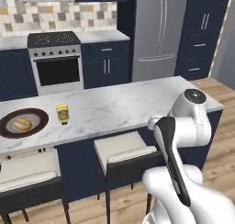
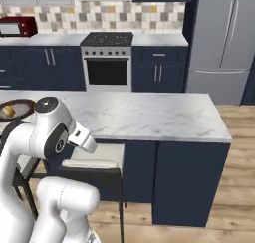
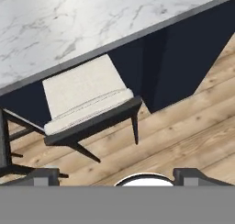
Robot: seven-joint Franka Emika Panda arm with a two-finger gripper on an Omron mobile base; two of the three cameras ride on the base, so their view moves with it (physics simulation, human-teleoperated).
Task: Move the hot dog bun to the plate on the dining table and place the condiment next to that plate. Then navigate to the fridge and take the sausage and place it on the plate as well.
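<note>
The hot dog bun (image 1: pixel 22 124) lies on the plate (image 1: pixel 40 114) at the desk's (image 1: pixel 119 106) left end; the condiment (image 1: pixel 63 113) stands just beside the plate. The jaws (image 3: pixel 116 176) stand wide and empty above a stool (image 3: pixel 87 103). The fridge (image 1: pixel 155 32) is shut; the sausage is presumably inside, likely light, firm and smooth, best gripped across its middle.
</note>
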